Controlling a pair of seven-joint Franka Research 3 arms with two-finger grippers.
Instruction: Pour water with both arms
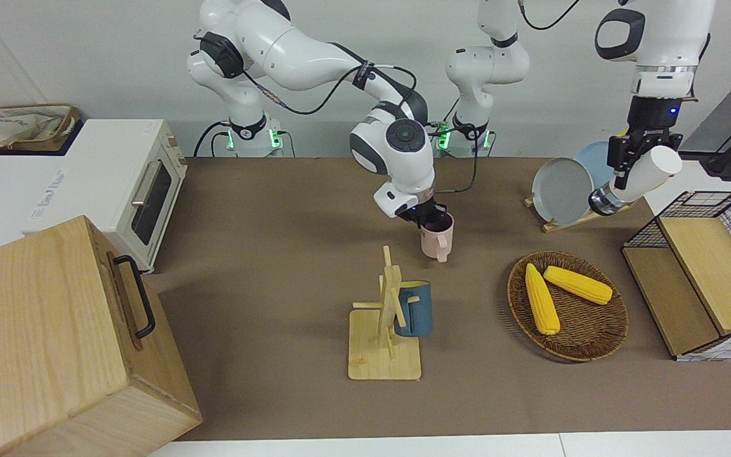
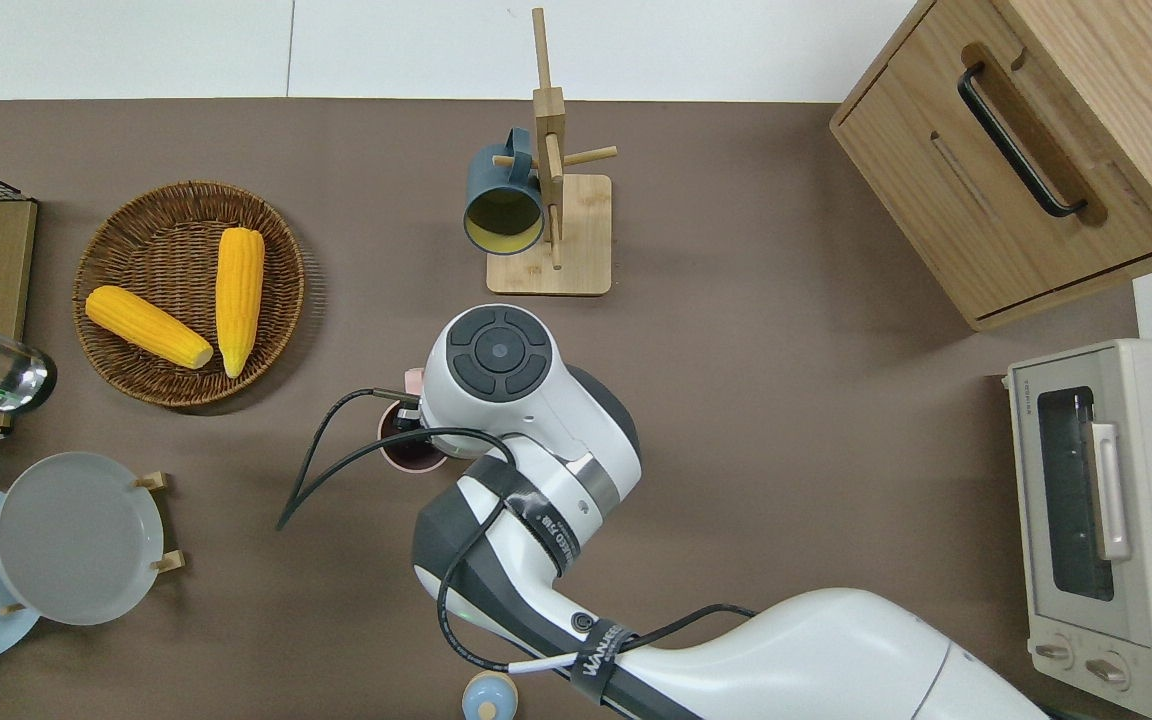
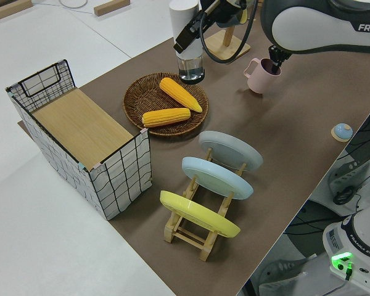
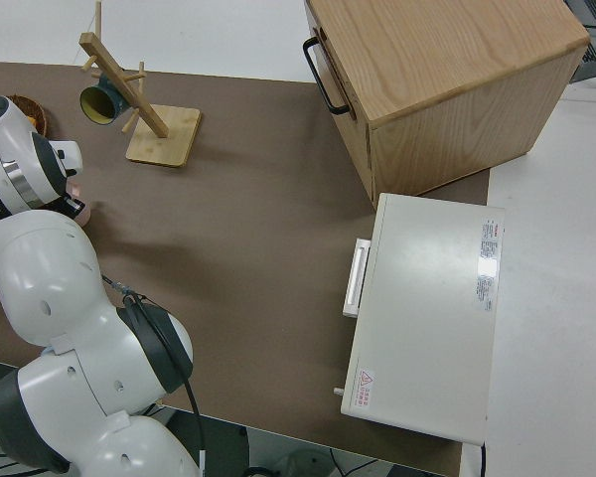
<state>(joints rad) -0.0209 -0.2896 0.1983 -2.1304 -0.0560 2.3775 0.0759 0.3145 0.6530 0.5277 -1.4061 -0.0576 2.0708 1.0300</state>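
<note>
Right gripper [image 1: 428,219] down at the rim of the pale pink ceramic mug [image 1: 438,240], which is held tilted just above the brown table mat [image 1: 276,254], near mid-table. One finger appears to reach inside the mug's dark mouth and the other outside the wall, so the fingers read as clamped on the rim, holding the mug.

Left gripper [image 1: 633,157] raised in the air, fingers closed around the body of a white cylindrical bottle with a clear, shiny lower section [image 1: 635,181]. Bottle is tilted, white end up and away from the fingers, clear end down. From overhead it hangs over the shelf end of the table, beside the round wicker basket [image 2: 111,235] holding two yellow corn cobs [image 2: 236,295].

Step in hand, as judged: both vessels gripped, bottle and mug well apart, pour not yet begun.

Next move calls for bringing the bottle across over the basket toward the mug, or lifting the mug to meet it, then lining the bottle's outlet above the mug mouth before tipping. Which end pours I cannot tell.
</note>
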